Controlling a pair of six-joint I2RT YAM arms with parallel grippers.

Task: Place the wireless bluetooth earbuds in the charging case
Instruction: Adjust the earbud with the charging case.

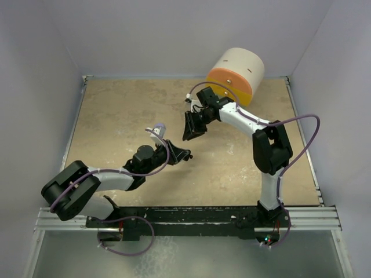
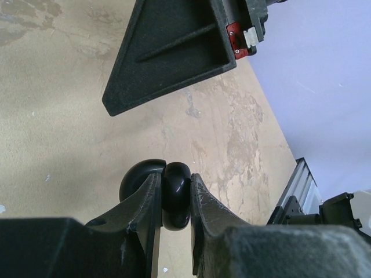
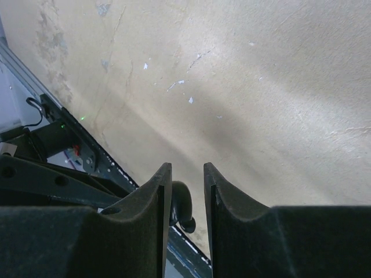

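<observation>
My left gripper (image 1: 181, 155) is shut on a glossy black round charging case (image 2: 177, 194), held edge-on between its fingertips just above the table; part of the case bulges out behind the left finger. My right gripper (image 1: 191, 128) hangs just beyond and above it, and one of its fingers (image 2: 174, 52) fills the top of the left wrist view. In the right wrist view the narrowly parted fingers are empty; the black thing seen past them is held by my left gripper. A small lavender piece (image 1: 157, 129) sits on my left wrist.
A large cream and orange cylinder (image 1: 235, 75) stands at the back right, behind my right arm. Grey walls close in the beige table (image 1: 116, 116) on three sides. A metal rail (image 1: 185, 217) runs along the near edge.
</observation>
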